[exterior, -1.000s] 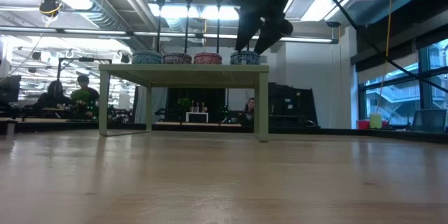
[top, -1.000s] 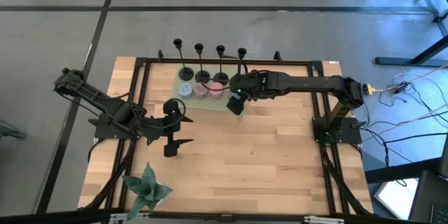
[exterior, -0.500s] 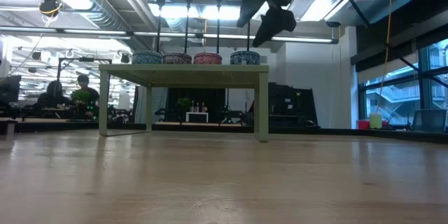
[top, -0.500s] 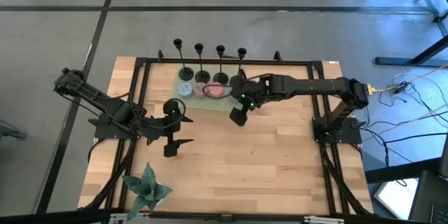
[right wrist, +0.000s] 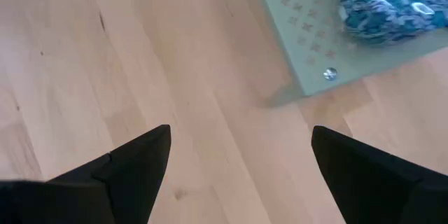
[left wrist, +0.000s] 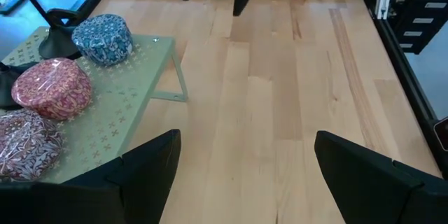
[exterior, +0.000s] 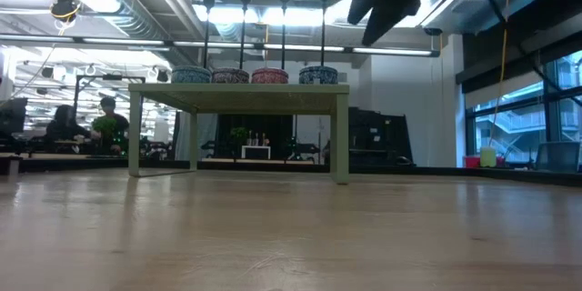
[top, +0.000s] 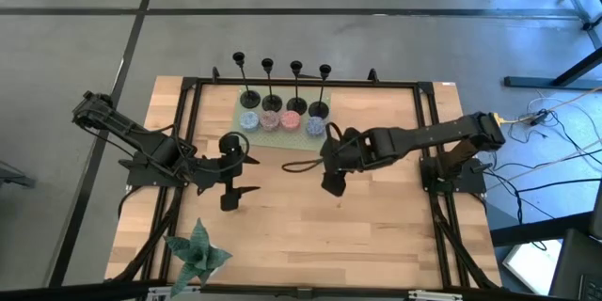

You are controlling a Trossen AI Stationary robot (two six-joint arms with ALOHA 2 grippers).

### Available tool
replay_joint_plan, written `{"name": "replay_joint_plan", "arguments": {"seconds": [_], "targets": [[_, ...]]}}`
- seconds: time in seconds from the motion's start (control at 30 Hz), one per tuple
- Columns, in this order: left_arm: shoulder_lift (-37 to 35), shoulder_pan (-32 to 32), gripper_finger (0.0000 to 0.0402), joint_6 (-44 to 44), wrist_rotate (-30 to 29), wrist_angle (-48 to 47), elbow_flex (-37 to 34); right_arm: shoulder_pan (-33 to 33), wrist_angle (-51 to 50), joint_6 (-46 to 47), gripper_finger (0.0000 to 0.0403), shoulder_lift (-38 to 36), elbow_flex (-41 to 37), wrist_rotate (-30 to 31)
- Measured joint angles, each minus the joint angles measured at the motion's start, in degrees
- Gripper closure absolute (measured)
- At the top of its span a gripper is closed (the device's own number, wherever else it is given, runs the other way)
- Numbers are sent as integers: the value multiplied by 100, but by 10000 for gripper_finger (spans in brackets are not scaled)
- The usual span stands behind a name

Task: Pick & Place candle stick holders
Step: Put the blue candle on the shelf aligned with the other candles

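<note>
Four black candle stick holders (top: 249, 85) (top: 270, 87) (top: 295, 89) (top: 322, 92) stand upright in a row on their round bases, along the far part of a low green stand (top: 282, 136). In the low view their stems (exterior: 284, 27) rise behind four round patterned pouches (exterior: 270, 75). My right gripper (top: 331, 181) is open and empty above the bare table, near-right of the stand; it also shows in its wrist view (right wrist: 238, 175) and the low view (exterior: 386, 0). My left gripper (top: 246, 175) is open and empty, near-left of the stand (left wrist: 241, 175).
The pouches (top: 270, 120) lie in a row in front of the holders on the stand, a blue one (right wrist: 392, 3) at its right end. A green plant (top: 198, 249) stands at the near left. A black frame (top: 428, 132) runs round the wooden table.
My right gripper has drawn back from the right end of the stand toward the table's near edge and a little to the right, and holds nothing. The four holders stand as before.
</note>
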Motion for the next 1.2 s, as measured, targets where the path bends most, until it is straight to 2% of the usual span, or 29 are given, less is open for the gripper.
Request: {"name": "replay_joint_plan", "arguments": {"seconds": [0.13, 0.3, 0.5, 0.63, 0.73, 0.87, 1.03, 1.1, 1.2], "targets": [[0, 2, 74, 201, 113, -2, 0, 137, 364, -49, 53, -2, -242, 430], [0, 0, 74, 346, 448, -7, 0, 168, 845, 318, 53, -2, -562, 414], [0, 2, 74, 352, 379, -4, 0, 164, 1197, 613, 53, -2, -817, 455], [0, 2, 74, 353, 299, -4, 0, 111, 1176, 648, 53, 18, -886, 703], [0, 2, 74, 309, 334, 22, 0, 31, 1221, 677, 63, 20, -887, 548], [2, 2, 74, 310, 783, 127, 0, 35, 1267, 623, 119, 22, -866, 407], [2, 2, 74, 309, 993, 170, 2, 28, 1275, 265, 244, 24, -859, 402], [2, 0, 74, 257, 786, 169, 0, 28, 1332, 63, 300, 24, -859, 502], [2, 2, 74, 172, 135, 124, 2, -26, 1598, -282, 378, 25, -897, 712]]}}
